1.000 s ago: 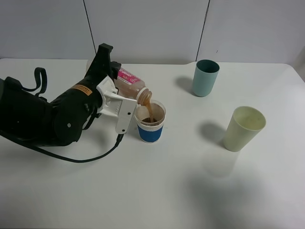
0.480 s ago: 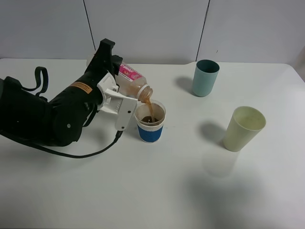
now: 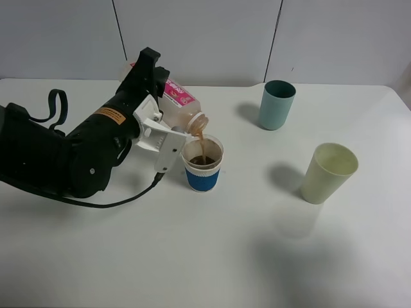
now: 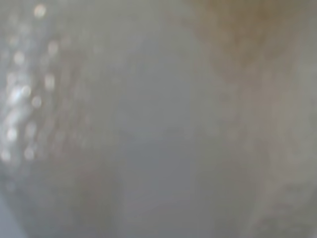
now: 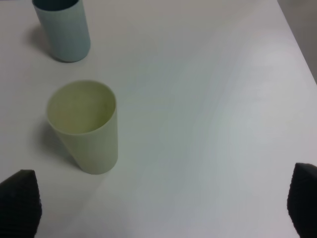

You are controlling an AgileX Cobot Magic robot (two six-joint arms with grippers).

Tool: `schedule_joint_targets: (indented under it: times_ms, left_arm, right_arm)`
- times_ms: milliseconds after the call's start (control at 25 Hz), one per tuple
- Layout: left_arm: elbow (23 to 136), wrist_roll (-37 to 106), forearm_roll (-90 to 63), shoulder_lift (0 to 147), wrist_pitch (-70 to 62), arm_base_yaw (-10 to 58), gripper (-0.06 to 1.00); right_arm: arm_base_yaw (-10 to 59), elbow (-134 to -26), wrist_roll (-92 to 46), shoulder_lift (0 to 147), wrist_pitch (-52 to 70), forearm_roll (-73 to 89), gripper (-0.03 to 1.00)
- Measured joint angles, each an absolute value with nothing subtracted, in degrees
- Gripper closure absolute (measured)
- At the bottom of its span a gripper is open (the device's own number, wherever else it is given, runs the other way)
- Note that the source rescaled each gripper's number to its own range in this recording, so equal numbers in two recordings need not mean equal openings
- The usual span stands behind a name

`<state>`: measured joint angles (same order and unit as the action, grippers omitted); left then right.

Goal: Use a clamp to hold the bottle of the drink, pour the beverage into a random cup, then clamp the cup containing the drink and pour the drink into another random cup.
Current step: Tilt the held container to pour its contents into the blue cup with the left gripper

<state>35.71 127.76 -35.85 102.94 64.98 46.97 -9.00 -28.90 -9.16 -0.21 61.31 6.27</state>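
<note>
Bottle [image 3: 178,109] pour is in full swing, so I'd call this roughly the middle of step one, with the whole cup-to-cup pour not started. Nearest on the table [image 3: 212,256], over on the right, the right gripper [image 5: 161,208] hangs with its fingers spread wide and nothing between them, looking down at the pale yellow cup [image 3: 327,172], which is empty. Left of middle sits the paper cup with the blue band [image 3: 203,168], with some brown drink in the bottom and a thin brown stream [image 3: 201,142] dropping into it. Just behind it the left gripper [image 3: 170,123] is clamped on the bottle, which is tipped down with its mouth right above that cup's rim. The left wrist view is just a blur. Farthest back on the right is the teal cup [image 3: 277,104], upright and untouched. What's left, I reckon: stop pouring, put the bottle down, grab the blue-band cup and tip it into the yellow or teal one.
</note>
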Motion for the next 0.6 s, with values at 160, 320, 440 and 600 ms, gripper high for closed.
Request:
schedule_joint_targets:
  times_ms: [160, 320, 440, 600]
  left_arm:
    - [35.71, 129.28, -35.3, 102.94, 65.38, 46.97, 0.91]
    - [35.71, 129.98, -35.25, 102.94, 66.13, 46.97, 0.91]
    - [35.71, 131.33, -35.25, 102.94, 66.34, 46.97, 0.91]
    - [35.71, 133.27, -35.06, 102.94, 66.34, 46.97, 0.91]
  right_arm:
    - [-9.0, -28.9, -9.16, -0.21, 61.31, 6.27, -0.03]
    - [-9.0, -28.9, -9.16, -0.21, 61.31, 6.27, -0.03]
    - [-9.0, -28.9, -9.16, -0.21, 61.31, 6.27, -0.03]
    - [-9.0, -28.9, -9.16, -0.21, 61.31, 6.27, -0.03]
